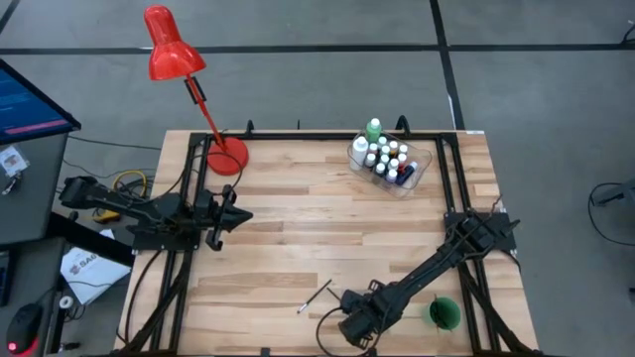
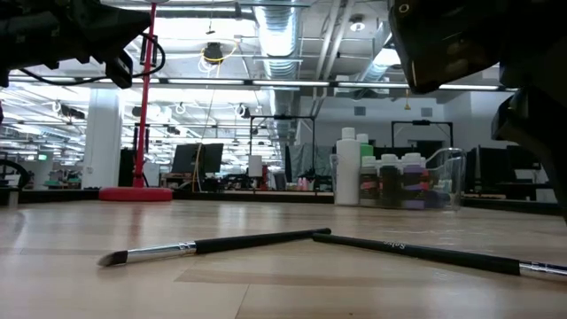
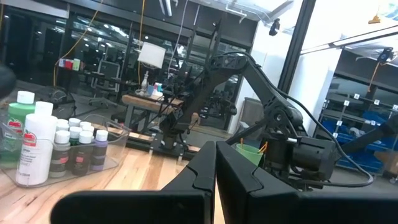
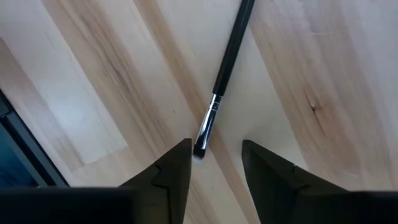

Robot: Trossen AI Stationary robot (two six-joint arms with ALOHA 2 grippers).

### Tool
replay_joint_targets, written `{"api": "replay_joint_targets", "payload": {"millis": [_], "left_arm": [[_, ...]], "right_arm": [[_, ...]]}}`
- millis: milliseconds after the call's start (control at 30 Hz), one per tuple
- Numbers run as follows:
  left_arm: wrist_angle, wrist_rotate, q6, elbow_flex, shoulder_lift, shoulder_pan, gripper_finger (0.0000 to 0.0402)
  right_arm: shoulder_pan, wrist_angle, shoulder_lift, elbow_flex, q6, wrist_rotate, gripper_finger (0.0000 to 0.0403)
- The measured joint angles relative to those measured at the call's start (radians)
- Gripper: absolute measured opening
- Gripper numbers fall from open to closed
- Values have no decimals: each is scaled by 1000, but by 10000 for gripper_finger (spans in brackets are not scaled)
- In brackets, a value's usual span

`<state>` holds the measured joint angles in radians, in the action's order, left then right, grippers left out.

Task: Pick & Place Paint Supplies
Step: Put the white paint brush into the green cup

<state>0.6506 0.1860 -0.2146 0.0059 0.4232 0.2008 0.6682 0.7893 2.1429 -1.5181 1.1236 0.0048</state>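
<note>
Wooden tabletop (image 1: 298,248) carries two thin brushes near its front edge, and the right hand (image 4: 214,163), fingers parted and empty, should descend squarely over the brush (image 4: 222,81) before clenching, while the left hand (image 3: 215,180) waits clenched.

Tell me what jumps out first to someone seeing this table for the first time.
The red desk lamp at the table's far left corner grabs the eye, then the clear tub packed with paint bottles at the far edge. Near the front edge, two dark paintbrushes lie on the wood, and the right gripper hangs open directly over one brush's tip.
</note>
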Motion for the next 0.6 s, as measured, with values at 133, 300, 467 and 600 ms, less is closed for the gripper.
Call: {"api": "replay_joint_targets", "payload": {"millis": [133,300,467,600], "left_arm": [[2,0,0,0,0,0,2],[3,0,0,0,0,0,2],[3,0,0,0,0,0,2],[4,0,0,0,0,0,2]], "right_arm": [[0,11,1,1,0,0,112],[-1,26,2,2,-2,0,53],[-3,34,3,1,-5,6,9],[-2,58,1,2,-16,20,4]]}}
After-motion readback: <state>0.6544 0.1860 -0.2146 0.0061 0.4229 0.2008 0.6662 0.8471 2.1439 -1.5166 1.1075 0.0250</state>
